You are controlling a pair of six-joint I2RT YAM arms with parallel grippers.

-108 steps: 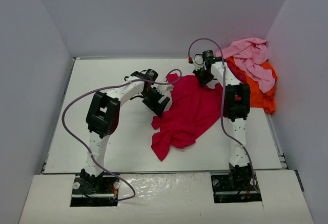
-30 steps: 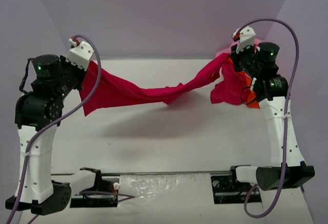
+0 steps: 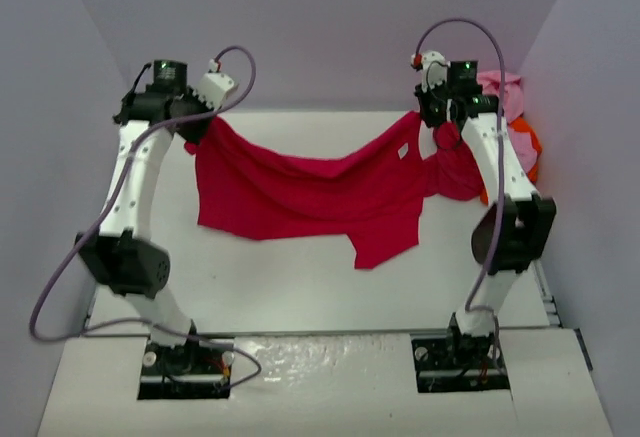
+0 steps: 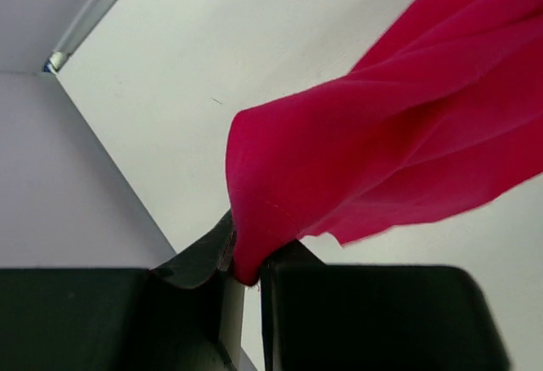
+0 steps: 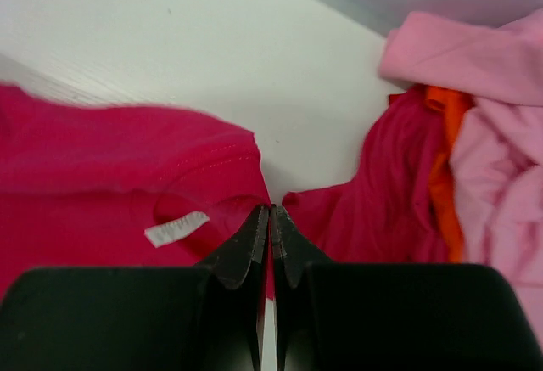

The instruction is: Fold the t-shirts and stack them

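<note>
The crimson-red t-shirt (image 3: 300,192) is stretched across the back of the white table (image 3: 280,277) between my two grippers, its body spread toward the near side. My left gripper (image 3: 193,129) holds its left corner. In the left wrist view that bunched corner (image 4: 254,218) sits wedged between the narrowly parted fingers of the left gripper (image 4: 246,248). My right gripper (image 3: 437,129) is shut on the cloth by the collar. The right wrist view shows the right gripper (image 5: 271,211) with jaws pressed together, the crimson-red t-shirt (image 5: 102,167) and its white label to the left.
A pile with a light pink t-shirt (image 3: 500,92) over an orange one (image 3: 528,147) lies in the back right corner, close beside the right gripper; both show as pink t-shirt (image 5: 492,133) and orange t-shirt (image 5: 441,184). Grey walls enclose the table on three sides.
Both arms have reached toward the back wall and come down. The shirt, a twisted band hanging in the air a second ago, now spreads wide over the table. The left jaws have parted slightly.
</note>
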